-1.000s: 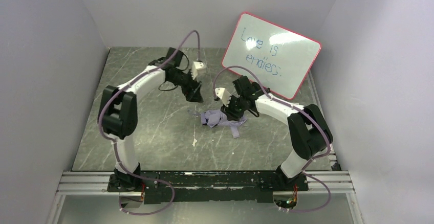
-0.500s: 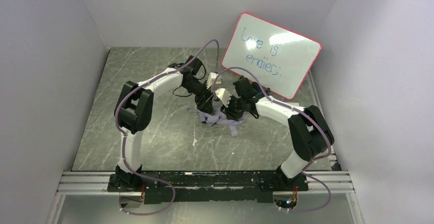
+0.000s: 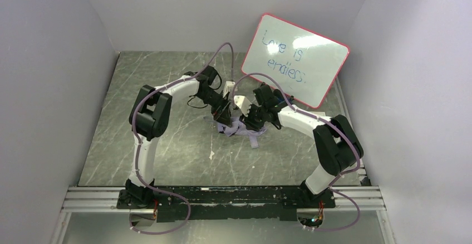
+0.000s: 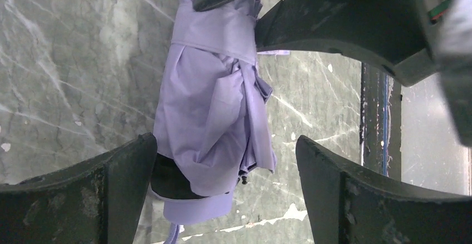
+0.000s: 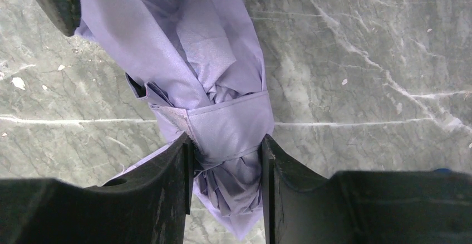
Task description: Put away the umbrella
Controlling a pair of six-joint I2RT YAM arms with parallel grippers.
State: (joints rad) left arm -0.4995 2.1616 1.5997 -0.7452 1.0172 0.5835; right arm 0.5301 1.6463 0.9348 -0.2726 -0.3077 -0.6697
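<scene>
Right fingers (image 5: 167, 199) clamp umbrella (image 5: 206, 60) at its strap; left fingers (image 4: 111, 199) wide, straddling it; advise closing squarely mid-fabric.

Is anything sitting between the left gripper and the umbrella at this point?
Nothing visible does. The left gripper is open, with its fingers on either side of the umbrella, which lies on the table. The right gripper is shut on the umbrella further along and does not block the left one.
</scene>
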